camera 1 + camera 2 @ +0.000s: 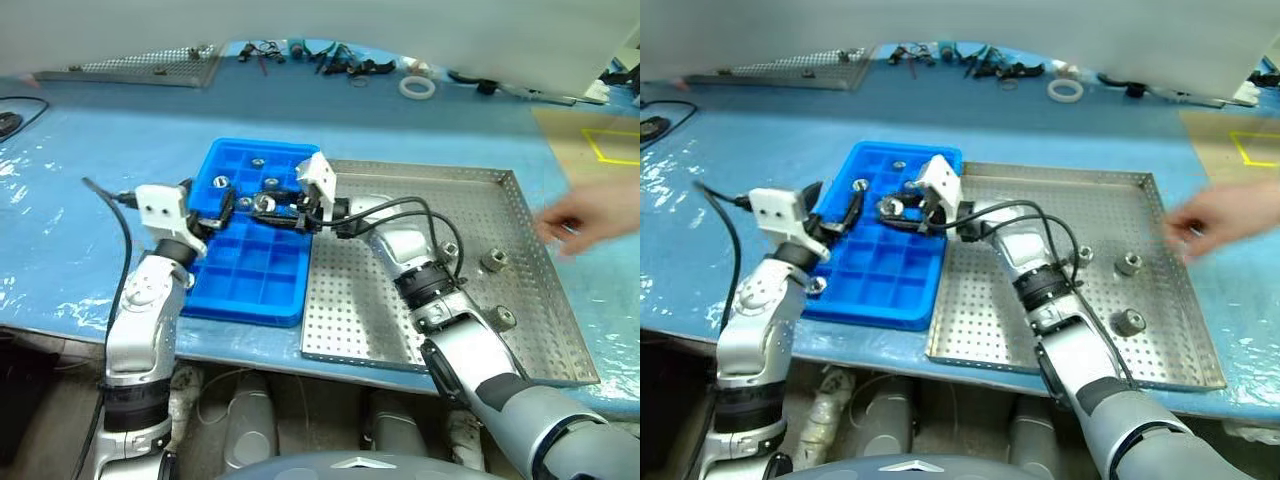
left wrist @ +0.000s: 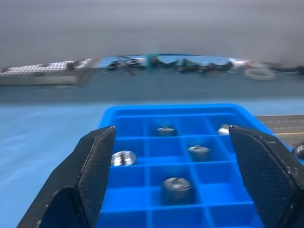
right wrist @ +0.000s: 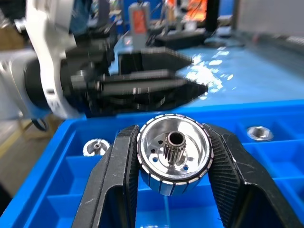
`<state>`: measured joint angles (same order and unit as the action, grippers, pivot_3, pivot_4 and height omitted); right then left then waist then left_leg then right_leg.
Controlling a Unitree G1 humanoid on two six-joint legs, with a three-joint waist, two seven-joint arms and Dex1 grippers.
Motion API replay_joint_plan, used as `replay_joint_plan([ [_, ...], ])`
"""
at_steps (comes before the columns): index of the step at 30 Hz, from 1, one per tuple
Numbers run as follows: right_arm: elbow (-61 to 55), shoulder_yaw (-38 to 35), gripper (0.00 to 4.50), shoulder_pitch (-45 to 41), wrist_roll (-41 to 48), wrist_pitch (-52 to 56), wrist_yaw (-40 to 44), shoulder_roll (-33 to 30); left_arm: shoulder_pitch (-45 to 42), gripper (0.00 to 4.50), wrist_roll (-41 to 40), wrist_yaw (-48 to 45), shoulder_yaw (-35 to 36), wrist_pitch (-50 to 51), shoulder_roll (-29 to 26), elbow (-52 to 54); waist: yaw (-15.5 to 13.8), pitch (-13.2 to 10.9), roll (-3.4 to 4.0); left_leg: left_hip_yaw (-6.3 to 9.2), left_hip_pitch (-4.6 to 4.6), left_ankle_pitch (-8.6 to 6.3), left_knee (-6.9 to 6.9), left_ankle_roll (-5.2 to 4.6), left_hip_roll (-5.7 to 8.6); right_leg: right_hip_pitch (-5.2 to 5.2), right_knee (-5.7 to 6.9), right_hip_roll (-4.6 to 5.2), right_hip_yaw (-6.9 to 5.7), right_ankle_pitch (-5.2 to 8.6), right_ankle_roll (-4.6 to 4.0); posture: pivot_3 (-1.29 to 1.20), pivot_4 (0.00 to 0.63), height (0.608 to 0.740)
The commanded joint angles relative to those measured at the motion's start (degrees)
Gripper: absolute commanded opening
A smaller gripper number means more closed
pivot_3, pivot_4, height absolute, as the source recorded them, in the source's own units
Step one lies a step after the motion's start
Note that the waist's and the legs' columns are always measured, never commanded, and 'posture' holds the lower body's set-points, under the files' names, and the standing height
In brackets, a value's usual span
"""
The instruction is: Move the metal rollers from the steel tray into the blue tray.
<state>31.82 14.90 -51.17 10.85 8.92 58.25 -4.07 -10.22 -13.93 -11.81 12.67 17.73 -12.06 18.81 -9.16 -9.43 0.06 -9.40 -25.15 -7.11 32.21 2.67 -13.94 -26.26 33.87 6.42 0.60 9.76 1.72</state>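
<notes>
Pinching a metal roller [image 3: 174, 160] between its two black fingers, the right end effector [image 1: 268, 206] reaches left over the far part of the blue tray [image 1: 250, 285], with the roller held above the compartments. The left end effector [image 1: 222, 205] sits at the left side of the blue tray with its fingers [image 2: 90, 175] spread apart and nothing between them, just beside the right one. Several rollers [image 2: 177, 186] already lie in separate compartments at the far end of the blue tray. The steel tray [image 1: 360, 320] lies on the blue tabletop [image 1: 90, 170] touching the blue tray's right side; three rollers [image 1: 493, 261] remain on its perforated floor, all towards its right half. A person's hand [image 1: 585, 222] hovers over the right rim of the steel tray. At the far edge of the tabletop lie a perforated metal sheet [image 1: 160, 64], a white tape ring [image 1: 417, 87] and some dark tools [image 1: 335, 58].
</notes>
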Motion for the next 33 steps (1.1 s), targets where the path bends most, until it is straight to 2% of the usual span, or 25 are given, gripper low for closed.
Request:
replay_joint_plan([
  [1,5.79,1.96,1.64,-2.84,-3.83,-4.1,-0.54,1.64,2.32,4.03,0.29,4.04,2.99,0.8,0.45,4.78,-0.99,0.0,0.0,0.11,-0.04,0.02,0.0,0.03,-0.01,0.02,0.01,0.0,-0.12,0.02,-0.03,0.5,0.15,0.74],
  [9,18.21,1.55,1.64,-7.33,-8.67,-7.22,-4.86,5.38,6.65,4.03,0.35,6.57,3.53,1.76,0.46,7.84,-4.54,-0.01,0.01,0.78,-0.24,0.12,-0.02,0.21,-0.03,0.1,0.11,-0.03,-0.62,0.09,-0.15,0.56,0.15,0.74],
  [15,20.32,0.44,1.64,-7.92,-8.97,-7.61,-4.02,6.3,7.13,4.03,0.84,6.47,2.61,2.3,0.29,7.2,-6.09,-0.01,0.02,0.86,-0.22,0.14,-0.02,0.26,-0.03,0.07,0.26,-0.04,-0.63,0.11,-0.17,0.55,0.15,0.74],
  [22,19.81,-0.83,3.92,-6.44,-10.22,-8.63,-6.39,3.9,2.28,4.03,-0.15,2.6,-0.06,1.41,-0.91,4.08,-6.78,-0.02,0.03,0.94,-0.14,0.21,0.0,0.38,-0.03,-0.12,0.9,-0.06,-0.59,0.27,-0.29,0.48,0.15,0.74],
  [28,11.07,-7.56,3.92,-3.13,-4.49,-5.99,-6.63,0.53,-5.49,4.03,-2.67,-4.23,-3.54,-0.5,-1.12,-2.16,-6.25,-0.02,0.03,0.94,-0.07,0.24,0.03,0.44,0.02,-0.08,0.99,-0.06,-0.51,0.34,-0.16,0.35,0.15,0.74],
  [33,0.77,-10.82,3.92,2.25,-4.48,-2.36,-9.75,-6.48,-12.47,4.03,-5.23,-12.59,-7.52,-2.01,-0.51,-10.66,-4.52,-0.01,0.02,0.93,-0.07,0.37,0.14,0.62,0.02,-0.02,0.98,-0.08,-0.51,0.2,-0.37,0.14,0.15,0.74],
])
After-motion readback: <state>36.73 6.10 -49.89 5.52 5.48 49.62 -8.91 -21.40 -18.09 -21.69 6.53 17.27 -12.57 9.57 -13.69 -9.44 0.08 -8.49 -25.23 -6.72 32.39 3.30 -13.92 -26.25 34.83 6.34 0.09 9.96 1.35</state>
